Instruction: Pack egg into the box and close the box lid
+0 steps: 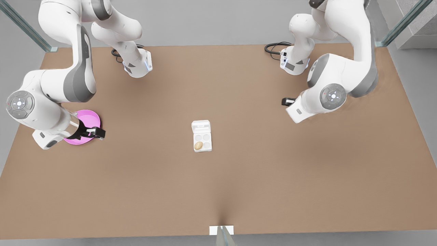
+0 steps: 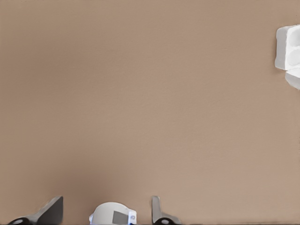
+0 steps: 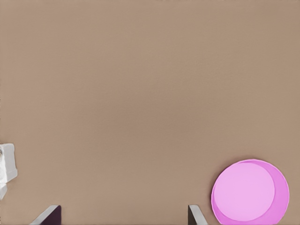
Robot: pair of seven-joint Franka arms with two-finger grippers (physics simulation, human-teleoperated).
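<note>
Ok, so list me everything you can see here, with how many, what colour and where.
table: one, brown, beneath everything.
box: one, white, four hollows, mid-table.
box lid: one, white, open, lying back on the box's far side.
egg: one, tan-brown, in the box's near hollow towards the front view's left.
plate: one, pink, round, at the front view's left.
cables: two, black, coiled by the arm bases at the far edge.
right gripper: one, black fingers, open, over the plate's edge.
left gripper: one, black fingers, open, above bare table at the front view's right.
</note>
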